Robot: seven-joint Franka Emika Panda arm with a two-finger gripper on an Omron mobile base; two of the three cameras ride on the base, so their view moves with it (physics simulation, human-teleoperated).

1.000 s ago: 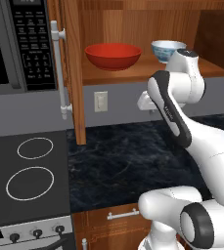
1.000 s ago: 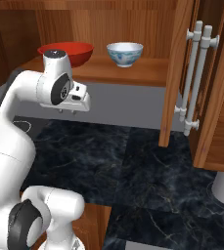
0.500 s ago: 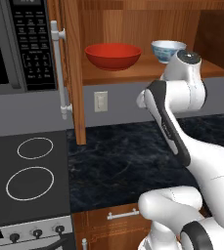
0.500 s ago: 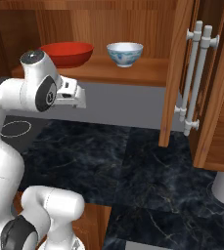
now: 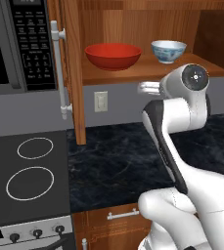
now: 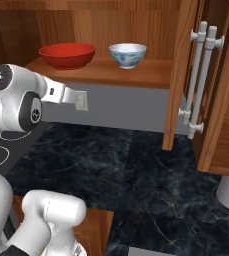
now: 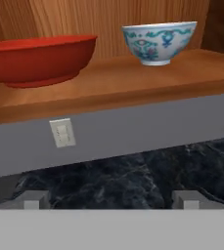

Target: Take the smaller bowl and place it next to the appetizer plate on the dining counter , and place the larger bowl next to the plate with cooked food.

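Sitting unlabelled on shelf (image 7: 133, 80), smaller bowl (image 7: 158, 41), larger bowl (image 7: 37, 58)

Across the upper part of my hand view runs the open wooden cabinet shelf (image 7: 133, 80), a smooth reddish-brown board with a wood-grain back panel behind it. Two things sit directly on it. At the upper left is the wide, shallow, glossy red bowl (image 7: 37, 58); at the upper right is the smaller, deeper white bowl with blue patterning outside (image 7: 158, 43). Both stand upright, near each other but not touching, with bare board between them.
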